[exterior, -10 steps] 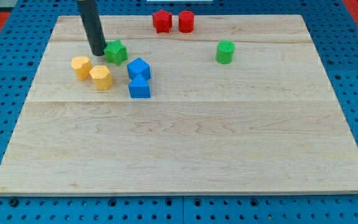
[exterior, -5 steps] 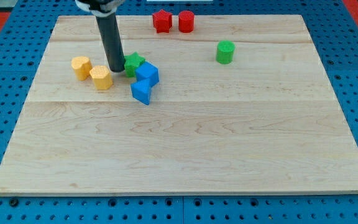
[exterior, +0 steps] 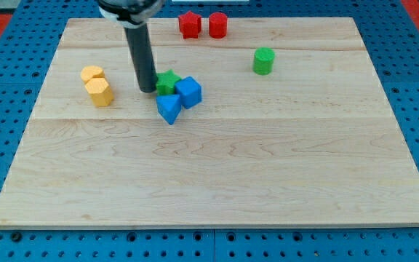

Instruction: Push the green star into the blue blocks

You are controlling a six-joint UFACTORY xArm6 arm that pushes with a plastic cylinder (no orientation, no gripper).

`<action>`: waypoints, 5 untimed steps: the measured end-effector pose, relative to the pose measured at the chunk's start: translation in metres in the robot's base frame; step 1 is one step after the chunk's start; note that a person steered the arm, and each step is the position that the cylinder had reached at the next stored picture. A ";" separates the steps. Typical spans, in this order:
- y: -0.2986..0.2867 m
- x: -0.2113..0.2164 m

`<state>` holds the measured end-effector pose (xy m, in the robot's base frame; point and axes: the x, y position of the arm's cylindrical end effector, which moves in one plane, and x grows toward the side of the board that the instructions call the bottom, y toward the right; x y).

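The green star (exterior: 168, 81) lies left of the board's middle, touching both blue blocks. One blue block (exterior: 189, 92) sits at its right, the other blue block (exterior: 169, 108) just below it. My tip (exterior: 148, 89) rests against the star's left side. The dark rod rises from there to the view's top.
Two yellow blocks (exterior: 92, 74) (exterior: 99, 92) sit close together left of my tip. A red star (exterior: 189, 24) and a red cylinder (exterior: 217, 25) stand near the top edge. A green cylinder (exterior: 264, 60) stands at the upper right. The wooden board (exterior: 268, 167) lies on a blue pegboard.
My tip moved right and down, pushing the green star into the blue blocks, which shifted right and turned. The lower yellow block moved left, next to the other.
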<state>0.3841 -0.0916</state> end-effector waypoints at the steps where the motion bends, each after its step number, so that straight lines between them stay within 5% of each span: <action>1: 0.012 0.004; 2: -0.021 -0.008; 5: 0.123 -0.112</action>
